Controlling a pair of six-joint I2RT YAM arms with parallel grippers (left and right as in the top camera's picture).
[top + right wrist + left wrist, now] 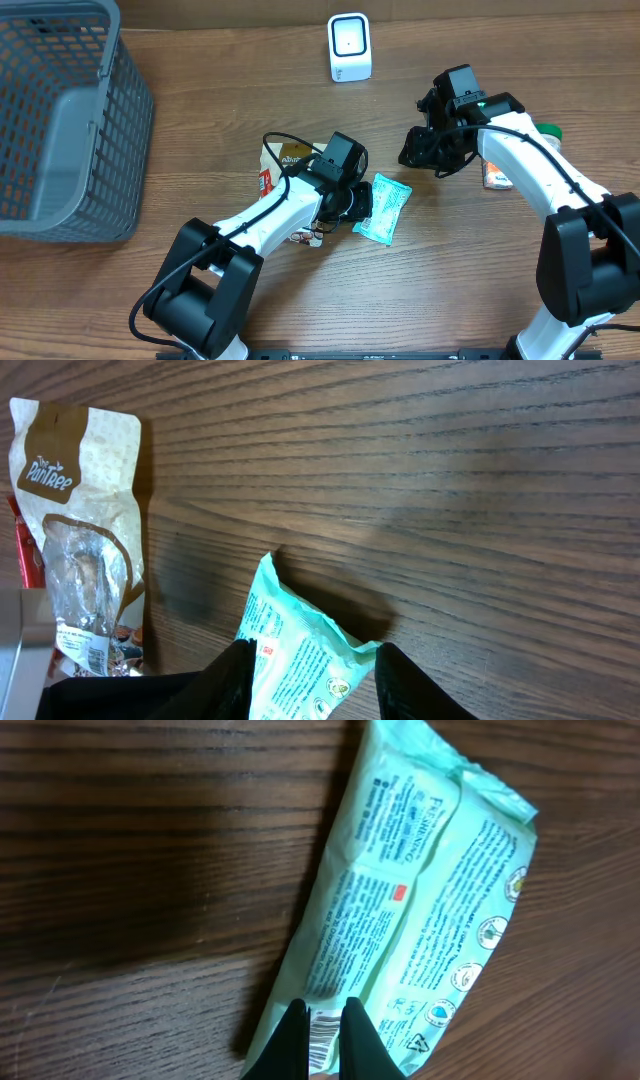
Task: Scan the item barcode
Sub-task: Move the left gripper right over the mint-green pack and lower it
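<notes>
The left pincer [322, 1006] is shut above the near end of the mint-green wipes packet [420, 890]. Its two dark fingers [290, 1045] hide part of that end and are themselves cut off by the picture's lower edge. Between them shows a narrow strip of barcode [322, 1038], only partly in view. The small print on the packet is too blurred to read.

The packet lies near the middle of the worktop [200, 80], just right of the left arm's wrist. In the right wrist view the right pincer [312, 650] has its fingers [232, 680] standing apart on either side of the packet's far corner. Whether they press on the packet cannot be told. From above, the wrist's dark bulk covers the fingertips.

A bread bag [75, 520] lies left of the packet, its near end hidden under the left arm. At the right, an orange-labelled item [497, 180] and a green cap [549, 130] are mostly hidden behind the right arm and cannot be identified.

A grey mesh basket [125, 130] stands at the far left, cut off by the picture's edge; through its open top its solid floor shows. A white scanner [349, 47] stands upright at the far side, well apart from the packet.
</notes>
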